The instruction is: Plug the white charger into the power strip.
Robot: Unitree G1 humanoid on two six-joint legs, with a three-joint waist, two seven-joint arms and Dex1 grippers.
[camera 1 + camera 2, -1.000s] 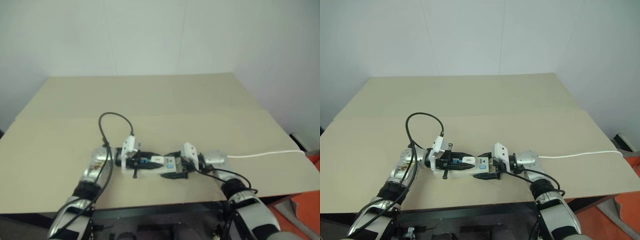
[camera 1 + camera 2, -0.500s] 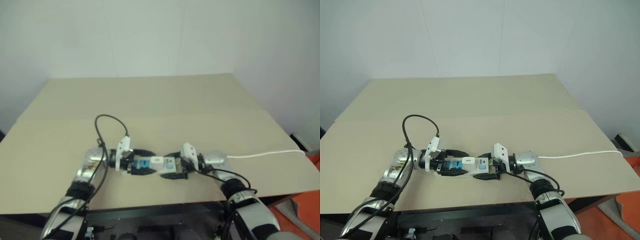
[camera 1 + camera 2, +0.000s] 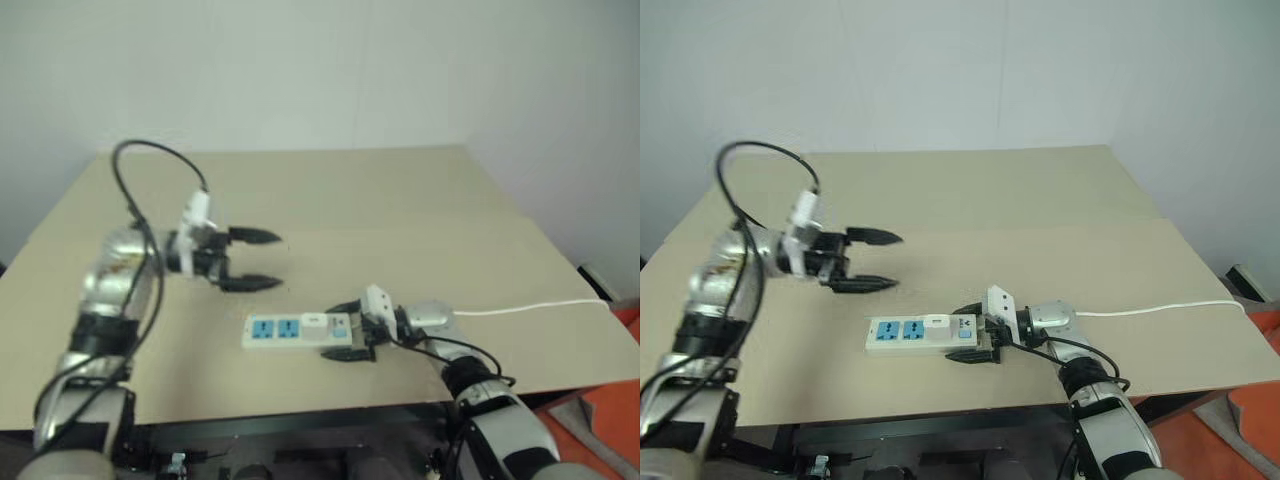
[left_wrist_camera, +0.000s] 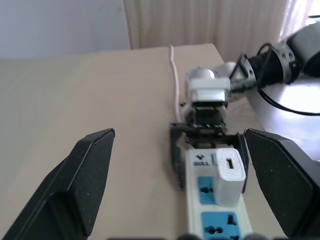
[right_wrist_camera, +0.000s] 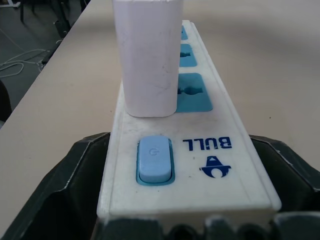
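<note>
— Looking at the power strip (image 3: 923, 334) first: where does it lie?
— Flat on the tan table (image 3: 1040, 210), near the table's front edge, its thin white cable (image 3: 1160, 310) running off toward the robot's right.

— And the white charger (image 3: 937, 321)?
— Standing upright in the socket of the power strip nearest the switch (image 5: 155, 160). In the right wrist view it rises straight from that blue socket face, and the two other blue sockets past it are free.

— What is the right gripper (image 3: 970, 333) doing?
— It sits at the switch end of the power strip, one black finger on either side of the bar. In the right wrist view the fingers flank the strip's sides closely; whether they press on it I cannot tell.

— The left gripper (image 3: 875, 262)?
— Up in the air, well apart from the power strip, above and behind its far end on the robot's left. Its two black fingers (image 3: 862, 284) stand wide apart with nothing between them. The left wrist view looks along those spread fingers at the power strip and the charger.
</note>
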